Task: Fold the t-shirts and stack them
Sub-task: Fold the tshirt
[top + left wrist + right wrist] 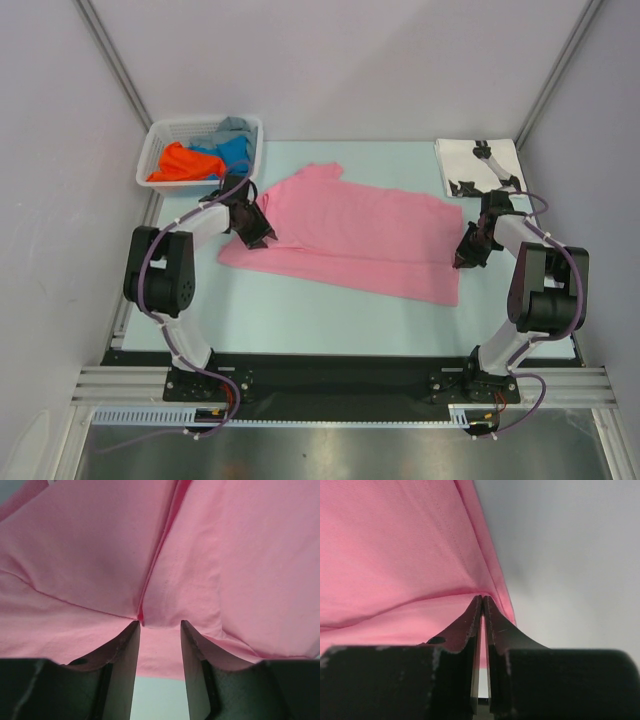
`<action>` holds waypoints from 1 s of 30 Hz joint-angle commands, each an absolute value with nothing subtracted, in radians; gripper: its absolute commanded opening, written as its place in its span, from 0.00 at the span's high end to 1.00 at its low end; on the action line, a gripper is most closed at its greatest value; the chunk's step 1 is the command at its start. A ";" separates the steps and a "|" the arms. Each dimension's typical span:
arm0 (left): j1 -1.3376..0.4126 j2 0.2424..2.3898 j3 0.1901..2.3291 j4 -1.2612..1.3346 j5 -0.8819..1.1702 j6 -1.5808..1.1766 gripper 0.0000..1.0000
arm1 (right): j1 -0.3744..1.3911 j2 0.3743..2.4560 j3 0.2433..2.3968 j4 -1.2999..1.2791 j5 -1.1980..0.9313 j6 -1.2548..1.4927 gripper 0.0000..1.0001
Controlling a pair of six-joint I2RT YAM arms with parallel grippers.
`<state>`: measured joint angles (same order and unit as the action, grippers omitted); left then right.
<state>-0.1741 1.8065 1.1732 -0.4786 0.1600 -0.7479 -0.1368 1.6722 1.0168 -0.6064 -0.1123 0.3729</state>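
Table [330, 310]: pale, flat, with the two arms mounted at its near edge.
Pink t-shirt [360, 235]: lies spread across the middle of the table, running from far left to near right, with a sleeve pointing toward the far side; the near part is doubled into a long fold.
Basket [160, 150]: white plastic lattice at the far left corner, just beyond the pink t-shirt.
White t-shirt [478, 165]: black print, folded flat at the far right corner, apart from the pink one.
Orange t-shirt [180, 163]: bunched in the left of the basket.
Blue t-shirt [235, 152]: crumpled beside the orange one, in the right of the basket.
Grey t-shirt [232, 126]: at the far right of the basket, mostly hidden.
Left gripper [258, 238]: on the pink t-shirt's left end, jaws spread, tips against a crease in the cloth.
Right gripper [464, 258]: at the pink t-shirt's right edge, jaws pressed almost together, pinching the hem; creases run into the tips.
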 commanded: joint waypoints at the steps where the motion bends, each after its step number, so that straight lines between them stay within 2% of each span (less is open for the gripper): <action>1: -0.176 1.836 1.209 -0.488 0.152 -0.775 0.57 | -0.140 1.664 1.020 -0.586 -0.117 0.367 0.92; 6: -0.178 1.851 1.218 -0.499 0.132 -0.788 0.59 | -0.140 1.672 1.026 -0.584 -0.120 0.368 0.92; 7: -0.178 1.855 1.219 -0.496 0.133 -0.787 0.62 | -0.140 1.675 1.028 -0.586 -0.120 0.368 0.92; 9: -0.178 1.871 1.230 -0.483 0.143 -0.790 0.76 | -0.140 1.680 1.029 -0.588 -0.118 0.368 0.92; 10: -0.179 1.876 1.235 -0.480 0.144 -0.792 0.89 | -0.140 1.680 1.032 -0.592 -0.115 0.368 0.92; 14: -0.193 1.847 1.278 -0.489 0.109 -0.785 1.00 | -0.140 1.689 1.034 -0.598 -0.106 0.371 0.92; 30: -0.229 1.796 1.391 -0.525 0.020 -0.750 0.99 | -0.149 1.689 1.026 -0.594 -0.091 0.419 0.92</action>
